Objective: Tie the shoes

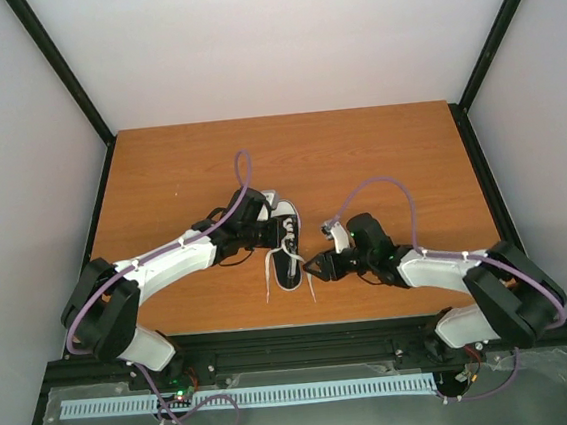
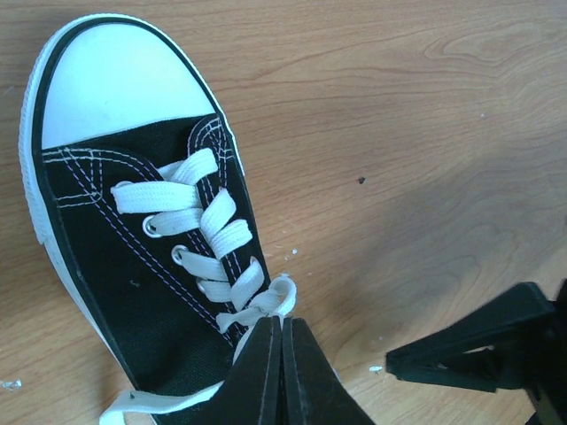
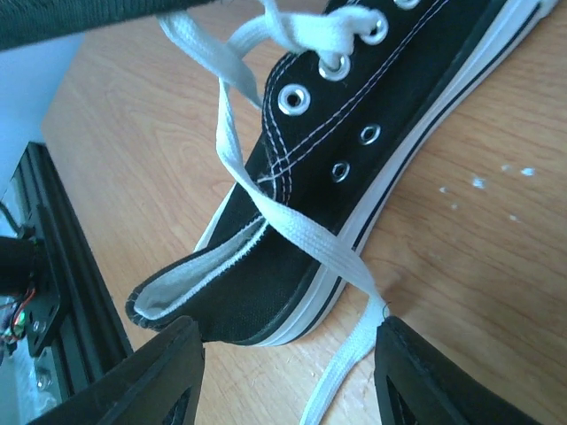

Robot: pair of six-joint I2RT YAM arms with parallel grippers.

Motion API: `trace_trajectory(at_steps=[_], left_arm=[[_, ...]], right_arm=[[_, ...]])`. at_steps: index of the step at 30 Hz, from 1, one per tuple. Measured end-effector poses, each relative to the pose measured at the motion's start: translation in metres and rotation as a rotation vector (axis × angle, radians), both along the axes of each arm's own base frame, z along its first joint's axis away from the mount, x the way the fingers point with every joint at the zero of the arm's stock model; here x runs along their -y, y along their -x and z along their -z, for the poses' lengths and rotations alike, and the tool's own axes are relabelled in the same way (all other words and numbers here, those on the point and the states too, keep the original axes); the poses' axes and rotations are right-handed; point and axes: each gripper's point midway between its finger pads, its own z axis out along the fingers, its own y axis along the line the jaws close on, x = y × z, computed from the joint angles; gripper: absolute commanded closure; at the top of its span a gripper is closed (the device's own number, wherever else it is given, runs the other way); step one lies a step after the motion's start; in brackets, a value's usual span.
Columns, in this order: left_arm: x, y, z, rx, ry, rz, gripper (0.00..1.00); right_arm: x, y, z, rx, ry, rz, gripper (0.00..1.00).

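The shoe (image 1: pixel 290 257), a small black sneaker with a white toe cap, lies mid-table with its toe pointing away from me. My left gripper (image 1: pixel 274 238) reaches in from the left. Its jaws (image 2: pixel 282 326) are pressed shut on a small loop of white lace (image 2: pixel 285 297) beside the top eyelets of the shoe (image 2: pixel 133 257). My right gripper (image 1: pixel 316 266) stands open just right of the heel. In its wrist view the heel of the shoe (image 3: pixel 354 177) lies beyond the gripper's fingers. A loose lace (image 3: pixel 310 239) runs down between the fingers, brushing the right fingertip (image 3: pixel 399 345).
The wooden table (image 1: pixel 379 163) is bounded by black frame posts and pale walls. A black rail (image 3: pixel 44 283) runs along the near edge behind the heel. Small white crumbs (image 3: pixel 478 181) dot the wood. One right finger (image 2: pixel 469 350) shows in the left wrist view.
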Motion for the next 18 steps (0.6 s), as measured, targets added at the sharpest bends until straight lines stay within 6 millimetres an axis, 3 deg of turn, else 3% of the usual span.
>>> trace_trajectory(at_steps=[12,15,18], left_arm=[[0.002,0.002,-0.001,0.000,0.006,0.024,0.99],[0.003,0.003,-0.001,-0.002,0.008,0.029,0.99],[0.004,0.004,-0.001,-0.003,0.010,0.036,0.99]], right_arm=[[-0.010,-0.006,0.027,-0.025,-0.007,-0.104,0.46],[-0.013,-0.011,0.027,-0.010,-0.002,-0.117,0.50],[-0.018,-0.017,0.027,0.005,-0.008,-0.131,0.61]])
